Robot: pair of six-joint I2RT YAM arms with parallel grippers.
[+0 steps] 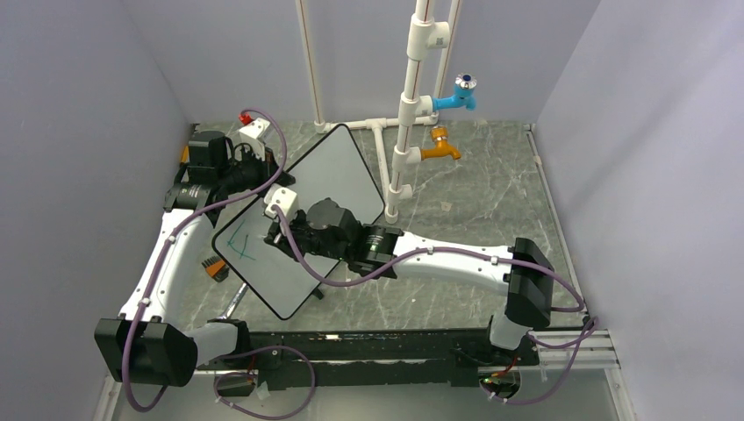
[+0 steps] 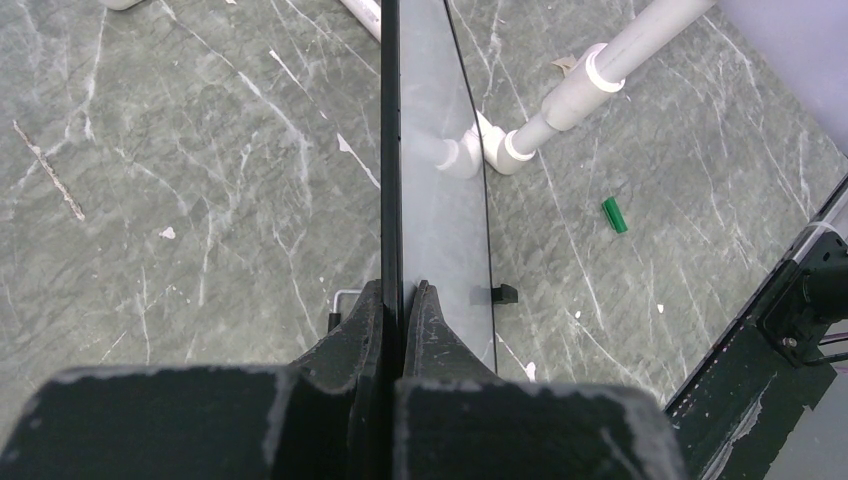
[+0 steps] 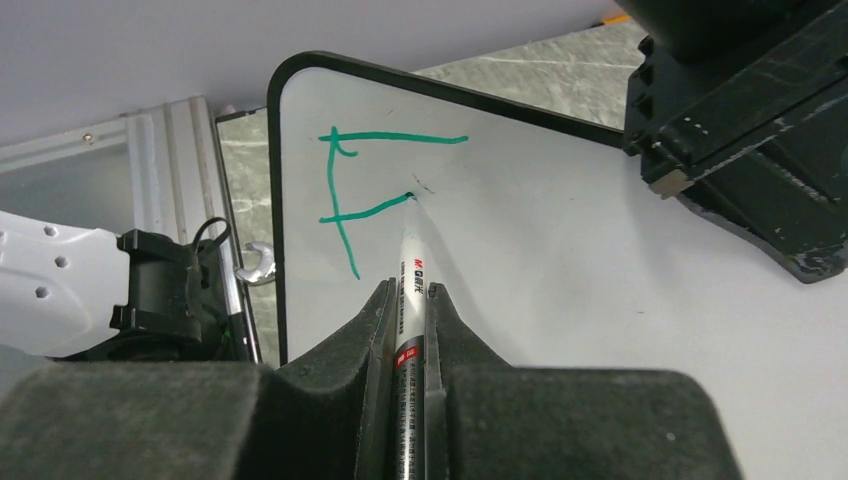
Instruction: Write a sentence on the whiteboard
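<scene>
The whiteboard (image 1: 338,171) sits left of centre over the grey tabletop (image 1: 474,202), turned so that one corner points to the arm bases and the opposite corner to the white pipes (image 1: 408,105) at the back. It is tilted. The views do not show whether its near corner rests on the tabletop.

The left fingers (image 2: 372,300) are clenched on the board's thin black rim. In the left wrist view the board is seen edge-on, running straight away from them.

The right fingers (image 3: 375,320) are clamped around a marker (image 3: 412,280), which points forward between them. Its tip touches the white surface at the right end of the lower bar of a green letter.

The sentence (image 3: 345,195) is only a capital "F" so far. It consists of a vertical stroke, a long top bar and a shorter middle bar, near a rounded corner of the board. In the top view these strokes (image 1: 243,246) lie at the board's left corner, just beside the right wrist.

A small green cap (image 2: 614,215) lies on the tabletop, well apart from the board, near the pipes.
</scene>
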